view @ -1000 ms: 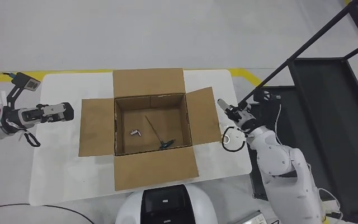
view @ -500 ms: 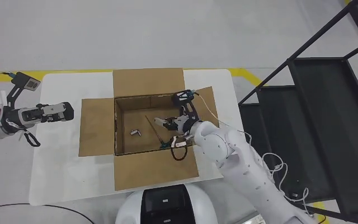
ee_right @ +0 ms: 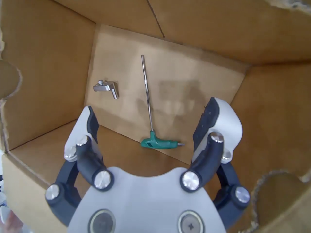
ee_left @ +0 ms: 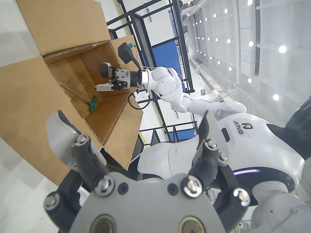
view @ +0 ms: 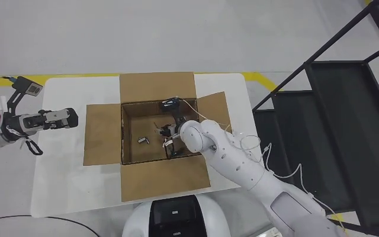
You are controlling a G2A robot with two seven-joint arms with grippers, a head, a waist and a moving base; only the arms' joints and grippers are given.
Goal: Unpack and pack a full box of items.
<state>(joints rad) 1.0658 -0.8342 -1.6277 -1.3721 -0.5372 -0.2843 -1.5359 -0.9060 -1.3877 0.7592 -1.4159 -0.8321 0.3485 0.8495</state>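
Right tool (ee_right: 150, 109): we see it spread wide inside the open brown cardboard box (view: 103, 135), above the green-handled T-shaped hex key (ee_right: 155, 143).
Left tool (ee_left: 131, 122): wide, just outside the box's flap edge.

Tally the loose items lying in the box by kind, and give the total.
T-handle hex key, green grip: 1
Metal bracket, small and silver: 1
Total in the cardboard box: 2
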